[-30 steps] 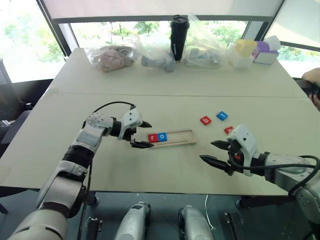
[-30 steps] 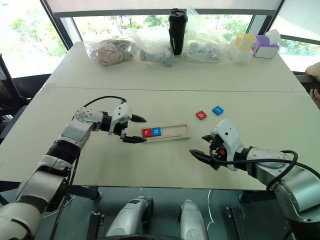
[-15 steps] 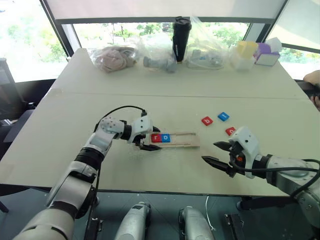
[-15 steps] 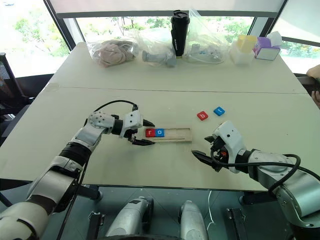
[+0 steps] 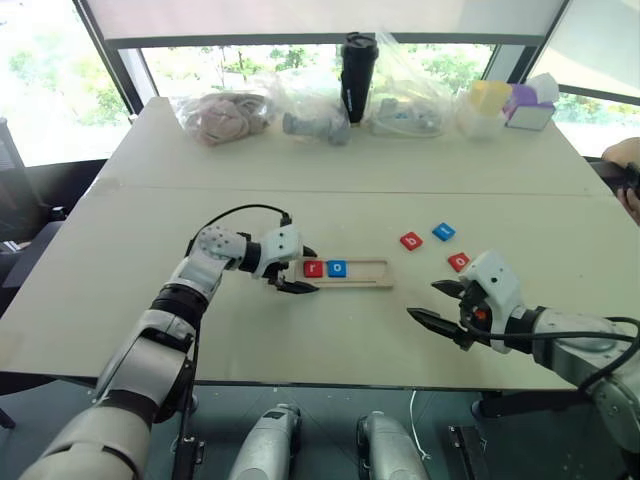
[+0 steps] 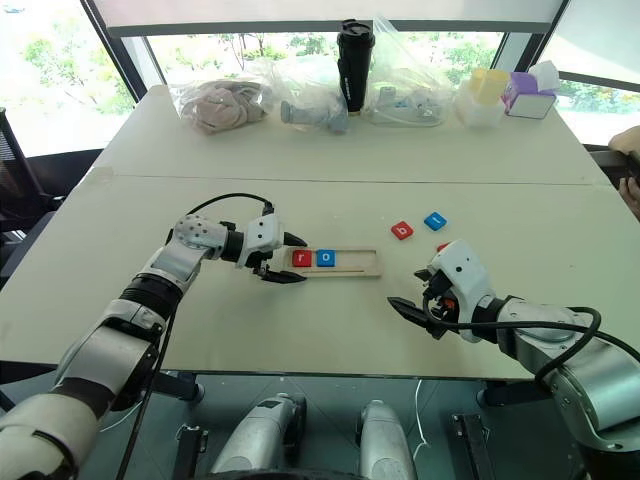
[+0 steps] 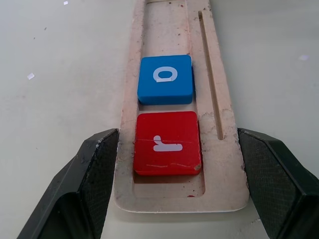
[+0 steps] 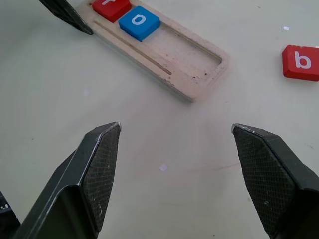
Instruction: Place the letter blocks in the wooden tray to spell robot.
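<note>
Left jaws (image 5: 306, 271): closed across the near end of the long shallow pale wooden tray (image 7: 227, 164), one black finger (image 7: 94, 169) against each long side.
Right jaws (image 5: 425, 299): wide apart, holding nothing, hovering over bare bench well to the right of the tray.
Tray contents: a flat square red tile with a white "r" (image 7: 167, 143) lies in the recessed slot at the end the left jaws hold. A flat square blue tile with a white "o" (image 7: 165, 79) sits just beside it. The remainder of the slot is bare wood.
Tray place: flat on the pale bench (image 5: 300, 170), near its front middle, lying left to right.
Loose tiles: a red tile with a white "b" (image 5: 411, 241) and a blue tile (image 5: 443, 232) lie close together on the bench beyond the tray's right end. A second red tile (image 5: 458, 262) lies just behind the right jaws. The letters on these last two are too small to read.
</note>
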